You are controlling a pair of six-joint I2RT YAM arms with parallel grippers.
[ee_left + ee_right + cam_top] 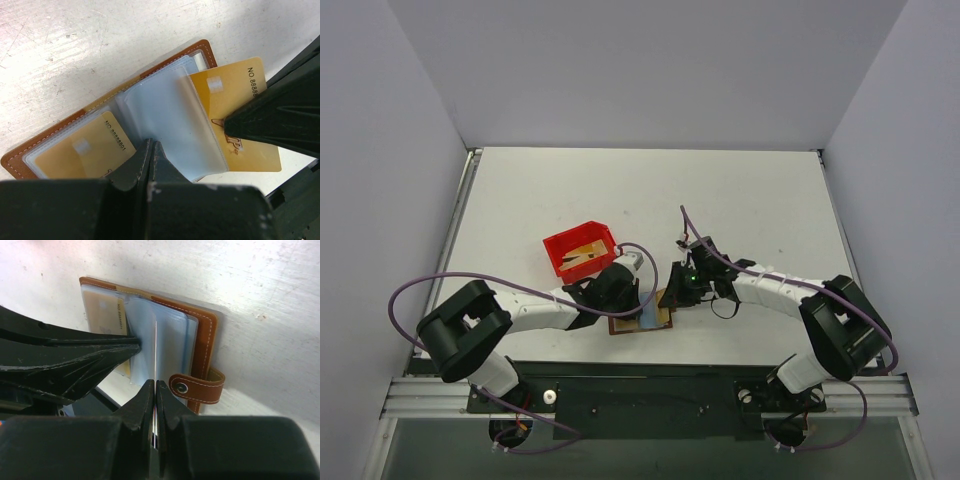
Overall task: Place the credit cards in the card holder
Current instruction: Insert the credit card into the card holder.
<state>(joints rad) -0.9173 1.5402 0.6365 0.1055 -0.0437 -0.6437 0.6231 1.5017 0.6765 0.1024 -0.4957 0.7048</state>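
The brown card holder (642, 321) lies open near the table's front edge, its pale blue pocket leaves up (165, 115). One gold credit card (85, 152) sits in its left pocket. My right gripper (155, 383) is shut on a second gold credit card (235, 100), seen edge-on as a thin line (156, 350), with its inner end under a clear leaf. My left gripper (151, 144) is shut on the edge of the pocket leaves at the fold. In the top view both grippers, left (628, 300) and right (673, 292), meet over the holder.
A red plastic bin (558, 250) stands just behind the left gripper with more gold cards (586, 253) in it. The holder's snap tab (197, 387) sticks out on its right side. Grey walls enclose the white table (740, 200) on three sides.
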